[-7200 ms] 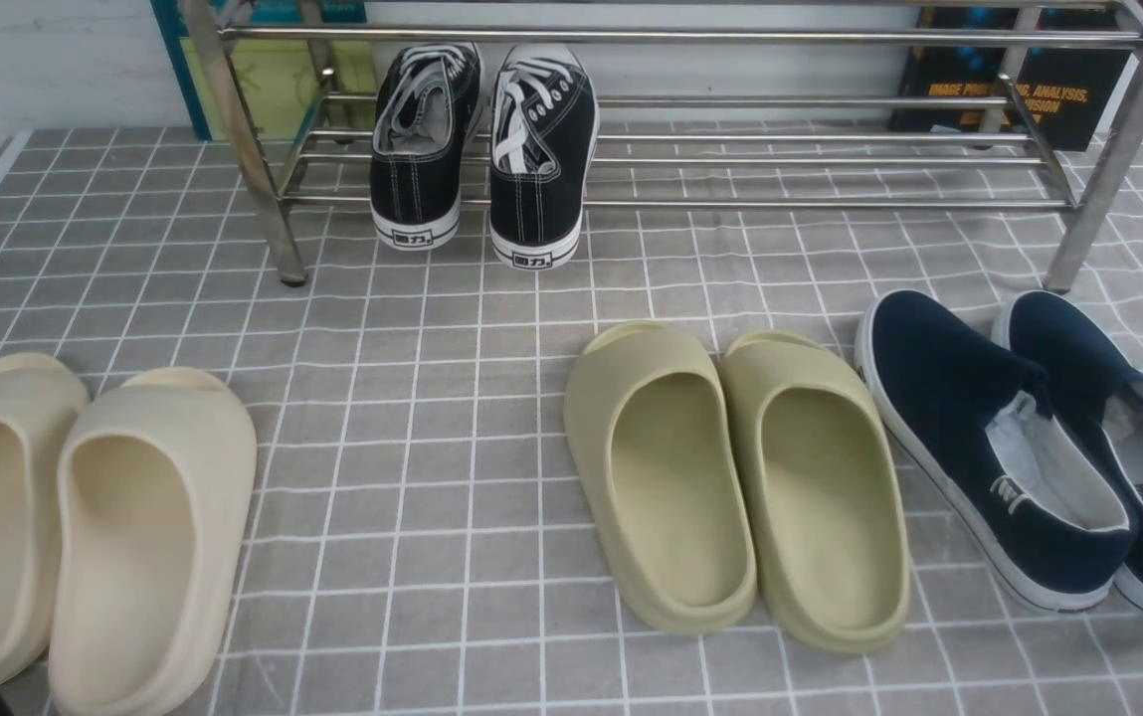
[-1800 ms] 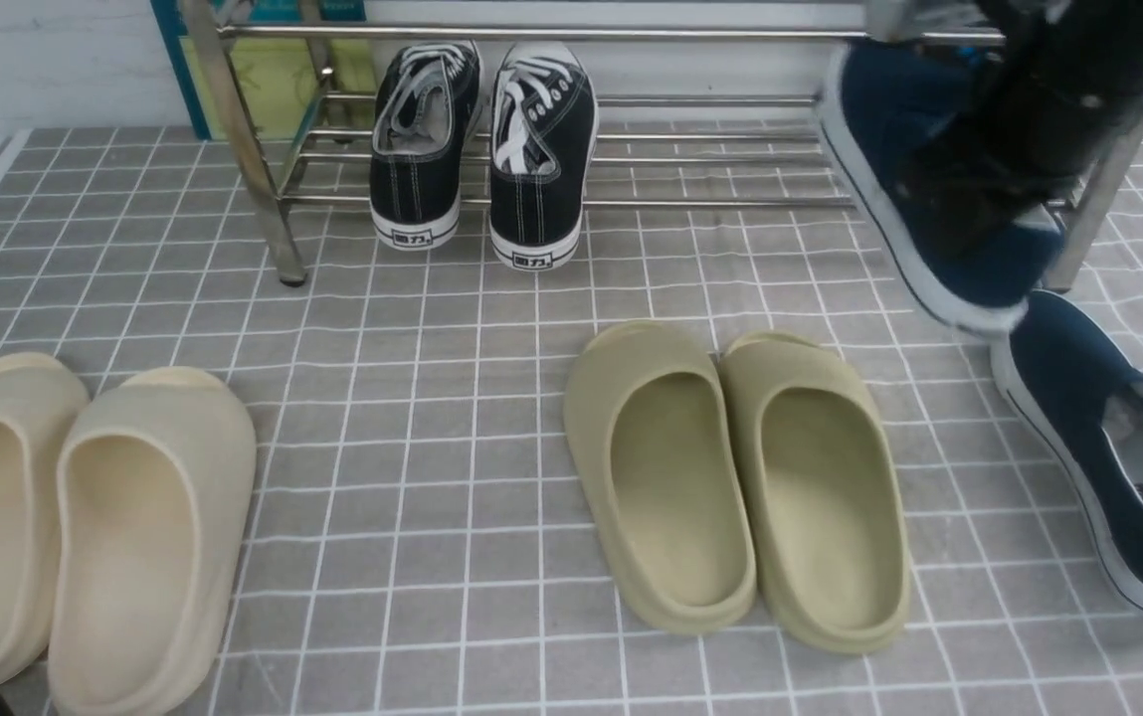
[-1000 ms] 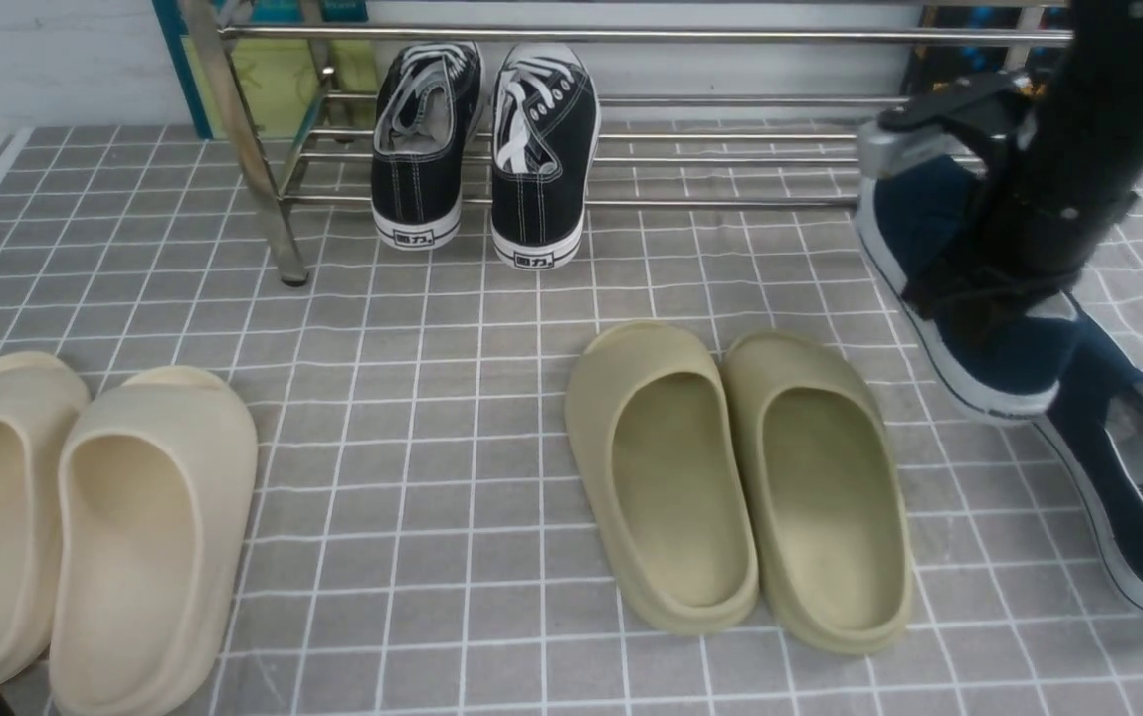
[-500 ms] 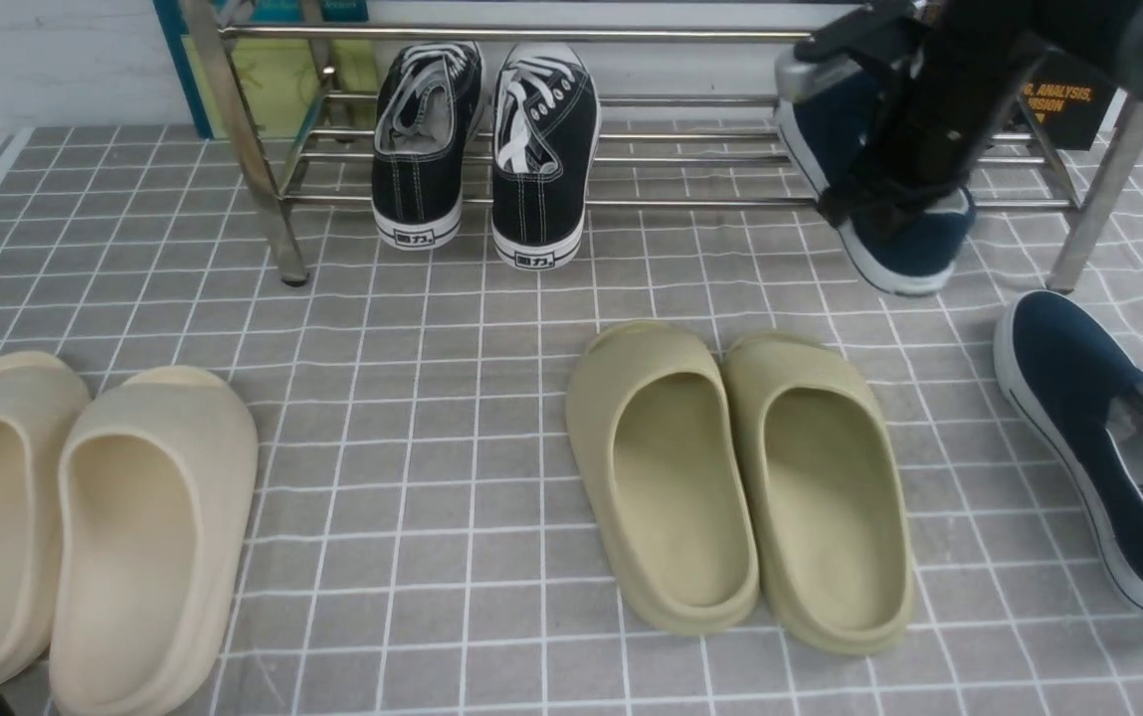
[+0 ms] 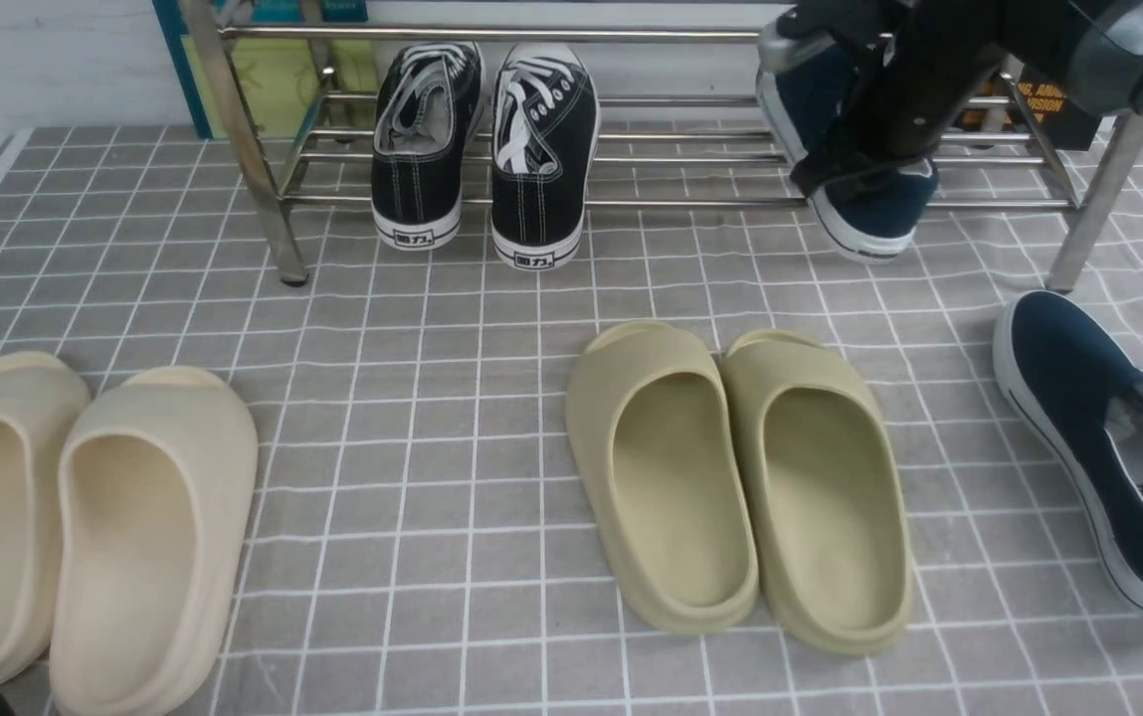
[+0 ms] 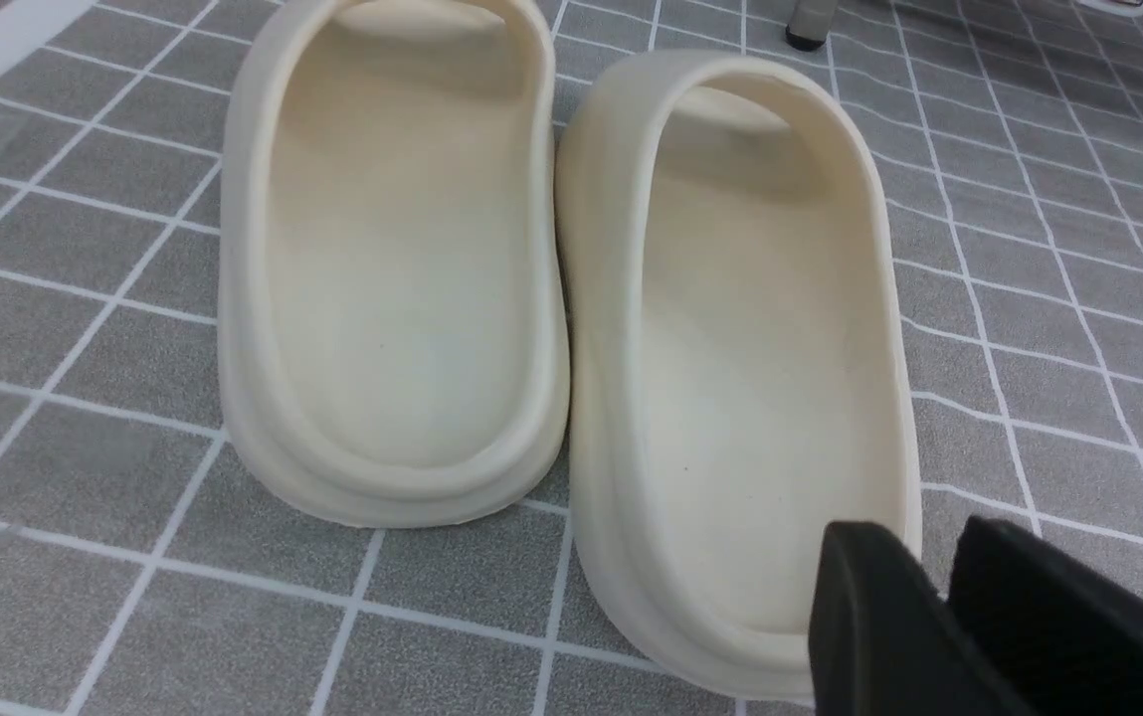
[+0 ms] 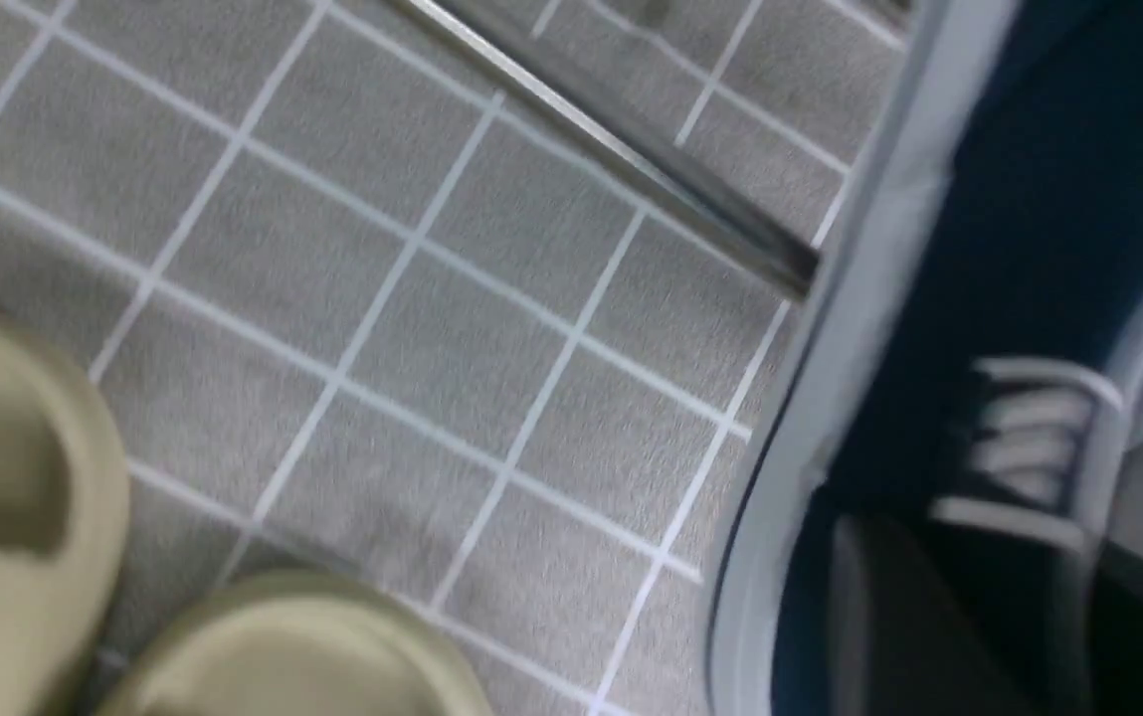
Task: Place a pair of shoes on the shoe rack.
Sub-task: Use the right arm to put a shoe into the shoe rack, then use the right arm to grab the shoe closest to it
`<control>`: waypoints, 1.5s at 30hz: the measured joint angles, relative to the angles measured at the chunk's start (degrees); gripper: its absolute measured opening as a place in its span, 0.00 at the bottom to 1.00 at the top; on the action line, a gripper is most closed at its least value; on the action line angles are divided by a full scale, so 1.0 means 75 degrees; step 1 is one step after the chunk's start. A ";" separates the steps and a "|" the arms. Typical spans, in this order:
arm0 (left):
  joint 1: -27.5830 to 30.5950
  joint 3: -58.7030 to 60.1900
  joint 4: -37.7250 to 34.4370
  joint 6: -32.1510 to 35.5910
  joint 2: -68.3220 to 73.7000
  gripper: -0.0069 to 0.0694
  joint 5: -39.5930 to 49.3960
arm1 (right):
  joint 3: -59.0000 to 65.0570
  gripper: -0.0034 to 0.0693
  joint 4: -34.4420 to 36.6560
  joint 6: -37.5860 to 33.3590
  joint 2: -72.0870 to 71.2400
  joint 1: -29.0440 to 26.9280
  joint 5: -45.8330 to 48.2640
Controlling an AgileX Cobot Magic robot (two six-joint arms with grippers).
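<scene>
Navy shoe [image 5: 877,207] has moved further onto the shoe rack [image 5: 690,203], right end; my right gripper [image 5: 845,174] grips it, left gripper [image 6: 939,622] near-closed, empty.

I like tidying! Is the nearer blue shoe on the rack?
Off. The navy shoe lies on the checked cloth, in front of the shoe rack.

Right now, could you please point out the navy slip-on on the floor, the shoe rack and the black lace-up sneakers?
Navy slip-on on the floor [image 5: 1068,388]: front view, toe upper.
Shoe rack [image 5: 680,203]: front view, lower front bar.
Black lace-up sneakers [image 5: 538,204]: front view, right-hand sneaker's heel.
</scene>
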 joint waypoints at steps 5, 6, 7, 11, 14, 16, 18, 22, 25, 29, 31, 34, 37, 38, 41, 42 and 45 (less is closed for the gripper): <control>0.0000 0.0000 0.0000 0.0000 0.0000 0.28 0.0000 | -0.0047 0.58 -0.0027 0.0398 -0.0254 0.0000 0.0522; 0.0000 0.0000 0.0000 0.0000 0.0000 0.28 0.0000 | -0.0068 0.64 0.0036 0.0406 -0.0470 0.0000 0.0818; 0.0000 0.0000 0.0000 0.0000 0.0000 0.28 0.0000 | -0.0078 0.66 0.0112 0.0406 -0.0610 0.0000 0.1003; 0.0000 0.0000 0.0000 0.0000 0.0000 0.28 0.0000 | -0.0092 0.68 0.0333 0.0374 -0.1017 0.0007 0.1548; 0.0000 0.0000 0.0000 0.0000 0.0000 0.29 0.0000 | 0.0165 0.67 0.0509 0.0443 -0.1457 0.0007 0.1667; 0.0000 0.0000 0.0000 0.0000 0.0000 0.29 0.0000 | 0.0587 0.66 0.0543 0.0565 -0.1730 0.0007 0.1667; 0.0000 0.0000 0.0000 0.0000 0.0000 0.29 0.0000 | 0.1350 0.64 0.0571 0.0639 -0.2152 0.0007 0.1667; 0.0000 0.0000 0.0000 0.0000 0.0000 0.30 0.0000 | 0.3184 0.60 0.0575 0.0674 -0.3147 0.0007 0.1667; 0.0000 0.0000 0.0000 0.0000 0.0000 0.30 0.0000 | 0.4704 0.57 0.0575 0.0698 -0.3975 0.0007 0.1658; 0.0000 0.0000 0.0000 0.0000 0.0000 0.31 0.0000 | 0.6587 0.54 0.0428 0.1009 -0.4908 0.0007 0.1468; 0.0000 0.0000 0.0000 0.0000 0.0000 0.31 0.0000 | 0.7230 0.53 0.0258 0.1248 -0.5191 0.0000 0.1134; 0.0000 0.0000 0.0000 0.0000 0.0000 0.32 0.0000 | 0.8249 0.53 -0.0049 0.1732 -0.5491 -0.0176 0.0414; 0.0000 0.0000 0.0000 0.0000 0.0000 0.32 0.0000 | 0.8814 0.52 -0.0207 0.2012 -0.5526 -0.0470 -0.0121; 0.0000 0.0000 0.0000 0.0000 0.0000 0.32 0.0000 | 0.9014 0.52 -0.0233 0.2045 -0.5526 -0.0637 -0.0321; 0.0000 0.0000 0.0000 0.0000 0.0000 0.33 0.0000 | 0.9470 0.52 -0.0251 0.2079 -0.5542 -0.1065 -0.0903; 0.0000 0.0000 0.0000 0.0000 0.0000 0.33 0.0000 | 0.9491 0.52 -0.0251 0.2077 -0.5551 -0.1093 -0.0903; 0.0000 0.0000 0.0000 0.0000 0.0000 0.33 0.0000 | 0.9673 0.52 -0.0251 0.2100 -0.5552 -0.1465 -0.1320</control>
